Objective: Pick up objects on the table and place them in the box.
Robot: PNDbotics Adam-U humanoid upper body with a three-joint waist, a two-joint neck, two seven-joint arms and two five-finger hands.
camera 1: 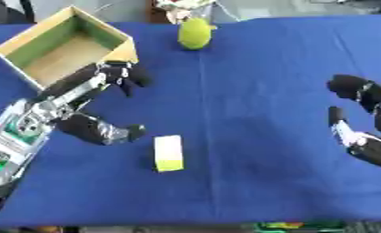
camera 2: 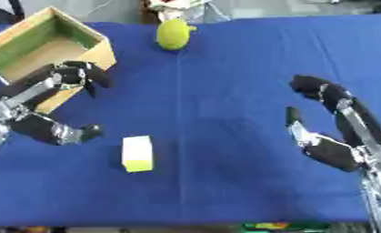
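Box [camera 1: 66, 45] sits open at the blue worktop's [camera 1: 249, 136] far left corner. Beside it the left hand [camera 1: 97, 104] hovers with fingers spread, empty. Nearer lies a yellow-white block [camera 1: 168, 153]; a green fruit [camera 1: 195, 34] rests farther back. The right hand [camera 2: 328, 123], well apart, is open too.

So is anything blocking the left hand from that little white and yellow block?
Nothing visible is. The left hand hangs open just left of the white and yellow block, with only bare blue tablecloth between them. The green fruit lies far back, and the box sits behind the hand.
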